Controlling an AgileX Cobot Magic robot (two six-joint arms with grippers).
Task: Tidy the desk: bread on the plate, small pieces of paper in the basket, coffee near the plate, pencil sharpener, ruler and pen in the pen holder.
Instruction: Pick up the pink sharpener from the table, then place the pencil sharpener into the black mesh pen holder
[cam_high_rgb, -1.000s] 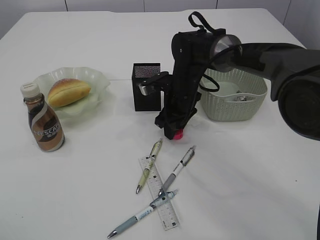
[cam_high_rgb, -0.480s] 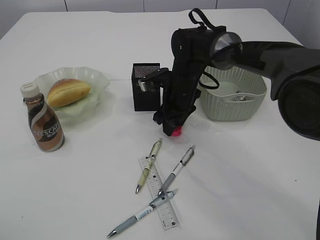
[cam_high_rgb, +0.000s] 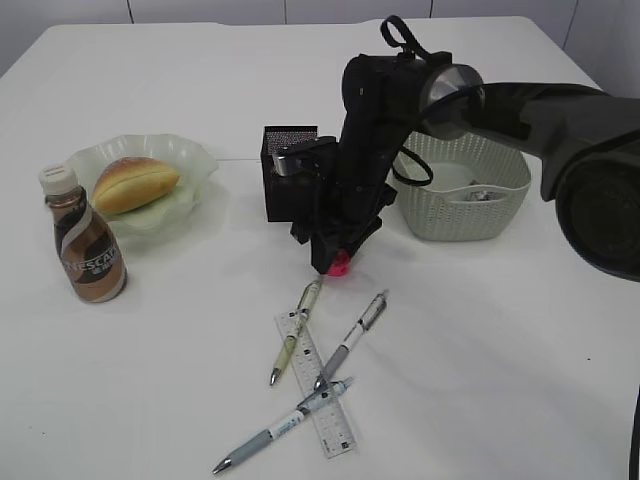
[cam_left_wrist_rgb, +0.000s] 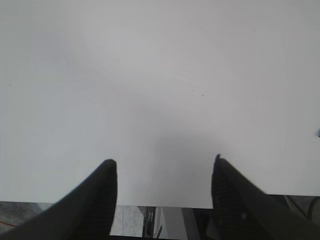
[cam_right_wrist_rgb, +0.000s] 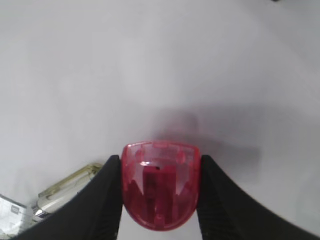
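My right gripper (cam_high_rgb: 335, 258) is shut on the red pencil sharpener (cam_right_wrist_rgb: 161, 184), holding it just above the desk (cam_high_rgb: 480, 330) in front of the black mesh pen holder (cam_high_rgb: 288, 175). In the exterior view the pencil sharpener (cam_high_rgb: 340, 264) shows as a pink spot under the fingers. Three pens (cam_high_rgb: 295, 332) and the clear ruler (cam_high_rgb: 318, 382) lie on the desk below it. The bread (cam_high_rgb: 136, 184) sits on the pale-green plate (cam_high_rgb: 195, 160), with the coffee (cam_high_rgb: 86, 248) bottle upright beside it. My left gripper (cam_left_wrist_rgb: 164, 165) is open over bare desk, out of the exterior view.
The grey-green basket (cam_high_rgb: 465, 215) stands right of the pen holder, behind my right arm (cam_high_rgb: 500, 105), with small scraps inside. A pen tip (cam_right_wrist_rgb: 65, 187) and a ruler corner (cam_right_wrist_rgb: 10, 215) show at the lower left of the right wrist view. The desk's edge (cam_left_wrist_rgb: 165, 206) runs under my left gripper.
My right gripper has lifted the pencil sharpener slightly and carried it left, closer to the pen holder. The pens, ruler, bread and coffee have not moved.
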